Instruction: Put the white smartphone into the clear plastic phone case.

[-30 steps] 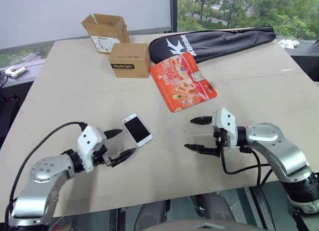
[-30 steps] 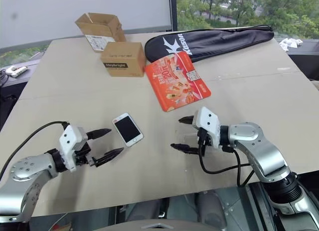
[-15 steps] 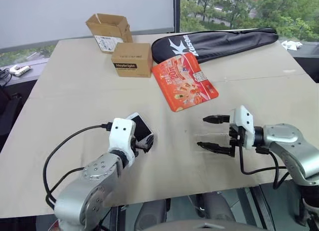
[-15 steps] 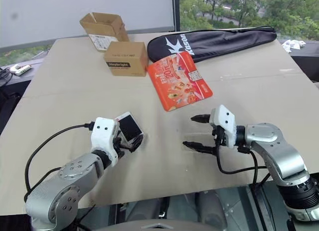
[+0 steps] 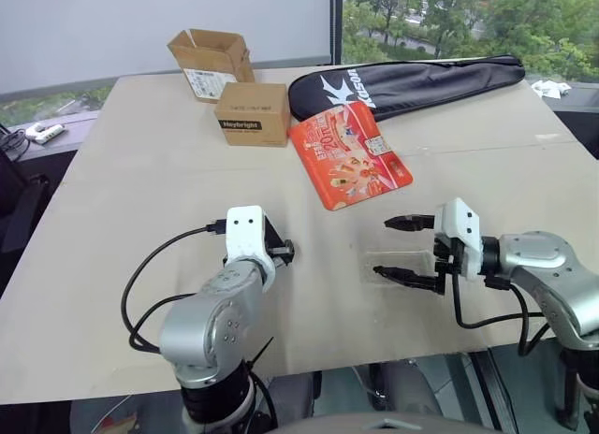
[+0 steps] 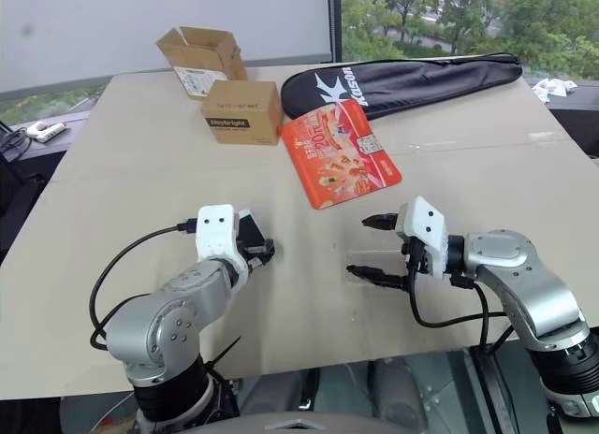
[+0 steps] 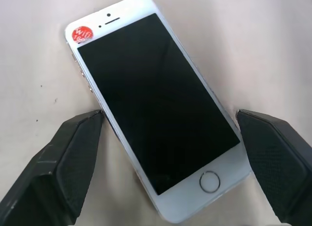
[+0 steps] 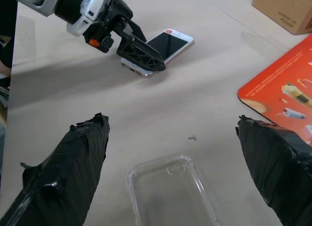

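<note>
White smartphone [image 7: 155, 109] flat on bench [image 5: 140, 181], screen up; left end effector [image 7: 168, 153] spread, straddling phone's sides, ready to pinch; right end effector [image 8: 175, 187] spread over clear plastic phone case [image 8: 171, 194], likely to steady it

even, bright daylight from the windows; soft shadows on the beige tabletop [image 5: 140, 172]; wrist views sharp, mild glare.
</note>
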`<action>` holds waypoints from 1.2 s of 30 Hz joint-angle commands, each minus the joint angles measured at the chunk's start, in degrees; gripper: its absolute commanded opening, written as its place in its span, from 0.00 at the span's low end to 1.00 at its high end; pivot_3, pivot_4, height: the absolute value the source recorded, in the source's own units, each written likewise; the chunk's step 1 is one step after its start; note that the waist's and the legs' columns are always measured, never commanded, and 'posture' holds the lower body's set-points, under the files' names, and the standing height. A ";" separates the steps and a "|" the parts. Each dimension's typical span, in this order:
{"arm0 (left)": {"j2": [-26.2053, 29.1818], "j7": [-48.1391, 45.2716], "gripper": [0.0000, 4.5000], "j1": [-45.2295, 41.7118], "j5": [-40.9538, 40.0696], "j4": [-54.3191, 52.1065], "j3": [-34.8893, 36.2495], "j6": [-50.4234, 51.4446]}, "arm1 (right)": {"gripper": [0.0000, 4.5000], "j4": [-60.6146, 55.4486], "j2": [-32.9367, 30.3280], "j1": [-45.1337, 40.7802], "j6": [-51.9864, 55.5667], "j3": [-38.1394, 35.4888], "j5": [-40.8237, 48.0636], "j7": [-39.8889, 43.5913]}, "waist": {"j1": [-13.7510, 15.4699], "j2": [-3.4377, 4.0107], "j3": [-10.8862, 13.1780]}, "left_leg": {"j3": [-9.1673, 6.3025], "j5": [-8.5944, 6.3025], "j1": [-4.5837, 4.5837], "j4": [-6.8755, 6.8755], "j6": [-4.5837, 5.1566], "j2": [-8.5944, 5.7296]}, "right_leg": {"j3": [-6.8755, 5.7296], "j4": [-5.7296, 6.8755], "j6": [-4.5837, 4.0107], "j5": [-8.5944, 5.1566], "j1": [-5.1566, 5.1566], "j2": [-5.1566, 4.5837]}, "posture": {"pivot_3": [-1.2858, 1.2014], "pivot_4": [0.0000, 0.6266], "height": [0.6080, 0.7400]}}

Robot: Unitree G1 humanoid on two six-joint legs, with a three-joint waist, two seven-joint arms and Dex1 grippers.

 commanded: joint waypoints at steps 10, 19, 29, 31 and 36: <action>-3.91 7.02 0.89 0.68 9.35 7.77 2.13 1.68 | 1.00 -3.56 -1.41 1.36 -0.13 -2.92 1.89 -1.48 | -1.11 0.03 -0.18 | -0.12 0.11 0.35 -0.02 -0.18 0.07 | -0.07 0.13 0.00 -0.01 0.31 0.11 | 0.52 0.24 1.00; -3.90 7.22 0.64 0.48 11.28 7.15 2.10 1.68 | 1.00 -3.33 -0.54 1.29 -0.33 -3.26 4.02 -1.51 | -1.88 0.00 -0.27 | 0.05 0.11 0.50 -0.10 -0.20 0.30 | -0.01 0.15 0.00 -0.01 0.31 0.27 | 0.52 0.24 1.00; 2.75 -7.43 0.64 -4.15 2.11 2.06 3.05 -5.11 | 1.00 -2.59 1.25 0.97 1.32 -3.93 6.82 -3.94 | -1.68 -0.34 -0.05 | 0.05 0.11 0.39 -0.11 -0.21 0.32 | -0.02 0.14 0.00 -0.01 0.20 0.27 | 0.52 0.24 1.00; 0.34 -11.72 0.64 -3.98 -1.39 1.04 5.20 -8.17 | 1.00 -2.44 2.04 0.62 2.88 -4.19 7.94 -5.02 | -1.38 -0.40 -0.01 | 0.01 0.11 0.19 -0.10 -0.22 0.31 | -0.07 0.07 -0.01 -0.01 0.06 0.24 | 0.52 0.24 1.00; -3.88 -20.57 0.64 -2.89 -9.97 -0.14 8.43 -18.04 | 1.00 -2.33 5.23 -0.38 8.86 -5.23 12.40 -9.79 | -0.09 -0.46 0.02 | -0.08 0.29 -0.79 -0.07 -0.51 0.09 | -0.09 -0.09 -0.27 0.17 -0.76 0.00 | 0.52 0.24 1.00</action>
